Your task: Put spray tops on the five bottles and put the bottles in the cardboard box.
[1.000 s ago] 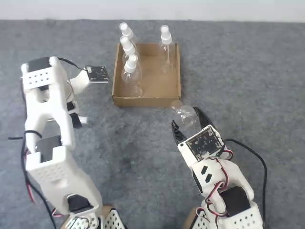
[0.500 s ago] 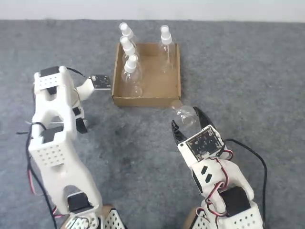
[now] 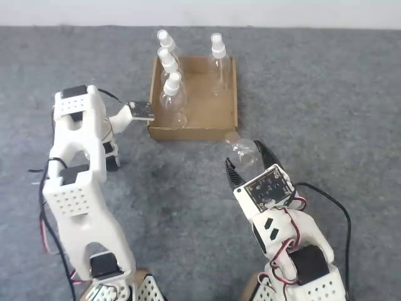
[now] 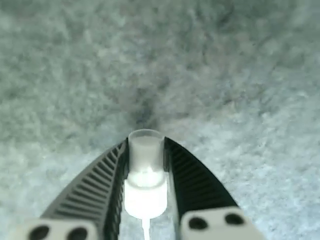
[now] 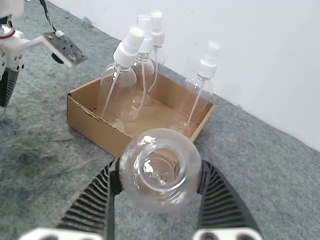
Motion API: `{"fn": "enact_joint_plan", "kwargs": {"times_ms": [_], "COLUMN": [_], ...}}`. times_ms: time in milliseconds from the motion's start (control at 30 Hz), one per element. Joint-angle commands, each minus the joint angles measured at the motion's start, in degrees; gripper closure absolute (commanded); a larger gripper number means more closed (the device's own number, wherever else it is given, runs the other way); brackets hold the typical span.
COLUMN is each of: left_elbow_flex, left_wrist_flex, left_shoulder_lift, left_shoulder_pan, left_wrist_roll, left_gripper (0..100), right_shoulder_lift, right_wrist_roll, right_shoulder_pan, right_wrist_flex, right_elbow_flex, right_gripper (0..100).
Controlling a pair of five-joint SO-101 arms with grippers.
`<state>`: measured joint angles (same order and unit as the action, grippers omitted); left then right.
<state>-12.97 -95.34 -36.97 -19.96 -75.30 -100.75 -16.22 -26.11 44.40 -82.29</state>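
Observation:
A clear bottle (image 3: 242, 150) with no spray top lies in my right gripper (image 3: 244, 157), just in front of the cardboard box (image 3: 188, 133). In the right wrist view the bottle's round base (image 5: 159, 169) faces the camera, and the right gripper (image 5: 160, 176) is shut on the bottle's body. My left gripper (image 4: 145, 165) is shut on a white spray top (image 4: 145, 180), held low over the grey carpet. In the high view the left gripper (image 3: 110, 158) sits left of the box. Several capped bottles (image 3: 172, 94) stand upright inside the box.
Grey carpet (image 3: 326, 113) covers the table, with open room right of the box and between the arms. The left arm's camera board (image 3: 141, 111) hangs close to the box's left wall. The box (image 5: 92, 122) stands near a white wall (image 5: 260, 60).
The left arm has swung right, toward the box, bringing its wrist closer to the box's left wall. The right arm and its bottle have not moved.

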Motion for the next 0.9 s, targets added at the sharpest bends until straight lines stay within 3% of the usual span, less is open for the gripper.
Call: {"fn": "enact_joint_plan", "kwargs": {"times_ms": [0,300,567,867], "left_elbow_flex": [-8.4,-11.4,-4.7,4.3], "left_wrist_flex": [-5.3,-5.3,-5.1,-1.7], "left_shoulder_lift": [1.4,2.4,17.2,30.8], "left_shoulder_pan": [0.3,0.4,1.8,5.6], "left_wrist_roll": [6.7,16.2,21.5,33.6], "left_gripper": [99,99,99,99], "right_shoulder_lift": [-0.6,-0.6,-0.4,-0.2], "right_wrist_roll": [-0.9,-0.9,-0.9,-0.9], "right_shoulder_pan": [-0.2,-0.4,-0.5,-0.6], "right_wrist_flex": [0.0,0.1,0.1,0.1], "right_elbow_flex": [0.4,0.4,0.4,0.4], "right_gripper": [95.4,95.4,95.5,95.5]}}
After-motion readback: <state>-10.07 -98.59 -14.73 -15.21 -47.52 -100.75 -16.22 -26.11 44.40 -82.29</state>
